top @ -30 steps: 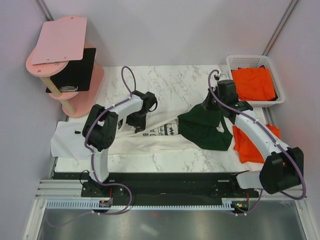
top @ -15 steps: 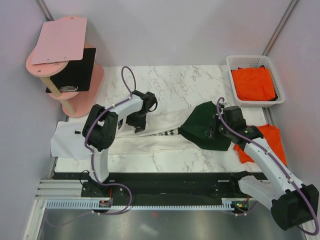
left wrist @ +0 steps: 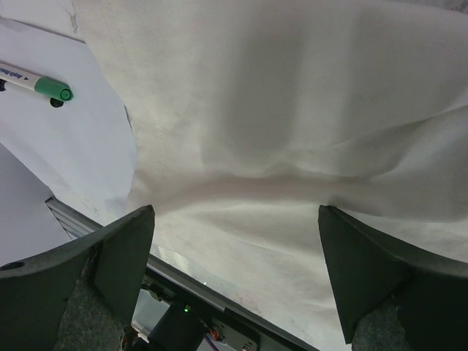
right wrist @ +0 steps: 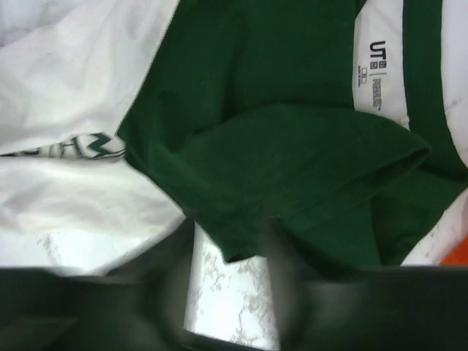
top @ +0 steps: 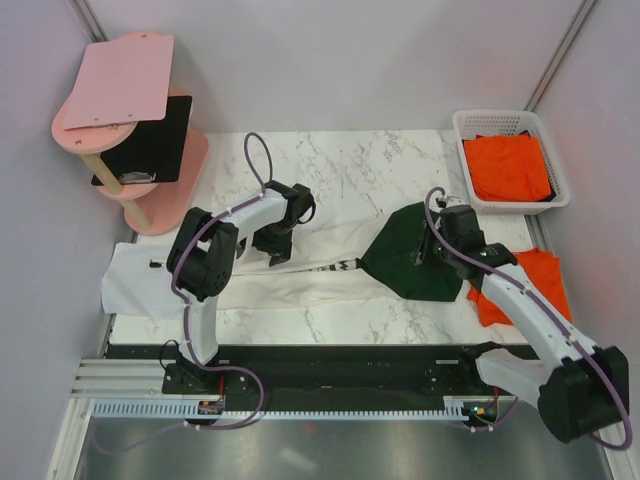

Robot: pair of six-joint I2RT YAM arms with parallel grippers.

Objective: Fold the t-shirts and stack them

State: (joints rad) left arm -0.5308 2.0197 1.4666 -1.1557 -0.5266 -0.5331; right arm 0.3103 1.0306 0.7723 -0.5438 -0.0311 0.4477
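Gaping wide, left tool (left wrist: 234,219) over cream-white t-shirt (left wrist: 292,110), right tool (right wrist: 228,245) blurred, grip unreadable, print mostly hidden

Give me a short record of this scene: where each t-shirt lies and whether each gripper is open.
cream-white shirt: lying across the table, green fabric at its right end
orange shirts: one in the basket, the other on the table at the right edge
left gripper: open, over the cream-white shirt
right gripper: open, over the green fabric

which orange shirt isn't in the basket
The orange shirt lying on the table at its right edge; the other orange shirt sits inside the white basket.
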